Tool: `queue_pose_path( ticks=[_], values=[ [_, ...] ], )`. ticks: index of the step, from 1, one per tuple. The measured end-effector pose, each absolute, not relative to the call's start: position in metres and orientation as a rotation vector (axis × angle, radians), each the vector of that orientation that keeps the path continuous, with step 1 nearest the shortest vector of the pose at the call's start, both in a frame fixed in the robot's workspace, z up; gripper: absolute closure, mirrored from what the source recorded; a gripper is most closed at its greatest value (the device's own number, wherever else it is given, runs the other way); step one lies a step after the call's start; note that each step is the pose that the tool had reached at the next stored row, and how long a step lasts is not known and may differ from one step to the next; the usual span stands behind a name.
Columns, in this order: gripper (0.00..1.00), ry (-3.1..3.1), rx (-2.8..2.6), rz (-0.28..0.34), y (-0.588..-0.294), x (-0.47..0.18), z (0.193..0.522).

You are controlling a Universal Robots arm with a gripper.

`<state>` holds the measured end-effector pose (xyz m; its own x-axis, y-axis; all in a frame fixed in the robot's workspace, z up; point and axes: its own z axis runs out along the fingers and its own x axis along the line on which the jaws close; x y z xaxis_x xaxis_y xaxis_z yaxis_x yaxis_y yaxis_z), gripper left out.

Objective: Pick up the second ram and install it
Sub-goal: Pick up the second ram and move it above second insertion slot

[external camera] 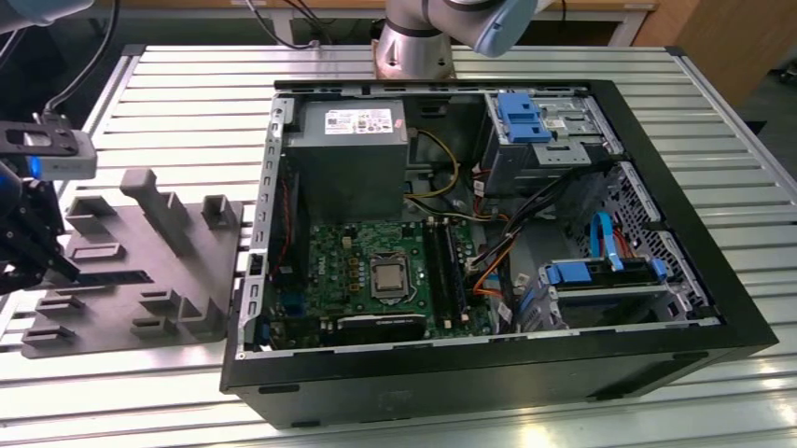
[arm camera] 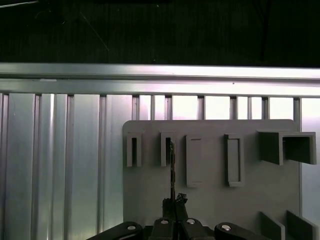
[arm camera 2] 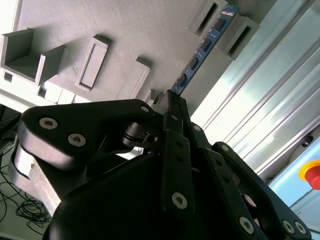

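Note:
The second ram (arm camera 2: 205, 45) is a thin blue board with small chips. It is held above the grey holder tray (arm camera 2: 125, 30), its far end near two raised slot blocks. My gripper (arm camera 2: 169, 97) is shut on its near end, the black fingers pressed together around the board. In the first wrist view the ram (arm camera: 172, 165) shows edge-on, running from my gripper (arm camera: 173, 201) up to a slot in the tray (arm camera: 210, 200). In the exterior view my gripper (external camera: 50, 266) hangs at the far left over the tray (external camera: 137, 243), with the ram (external camera: 112, 277) a dark strip beside it.
An open computer case (external camera: 498, 373) fills the middle of the slatted metal table (external camera: 187, 84). Inside are the green motherboard (external camera: 361, 271), its long black memory slots (external camera: 445, 271), a grey power supply (external camera: 342, 140), orange cables and blue drive brackets (external camera: 585, 273). The robot base (external camera: 417, 47) stands behind the case.

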<state>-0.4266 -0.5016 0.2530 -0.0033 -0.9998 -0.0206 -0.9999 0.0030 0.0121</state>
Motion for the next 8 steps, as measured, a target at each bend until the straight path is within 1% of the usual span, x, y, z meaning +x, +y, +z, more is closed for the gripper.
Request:
queue_pose_path(
  ticks=[8],
  values=[
    [0.88, 2.22, -2.213, 0.036, -0.5016, -0.4266, 0.2553]
  ],
)
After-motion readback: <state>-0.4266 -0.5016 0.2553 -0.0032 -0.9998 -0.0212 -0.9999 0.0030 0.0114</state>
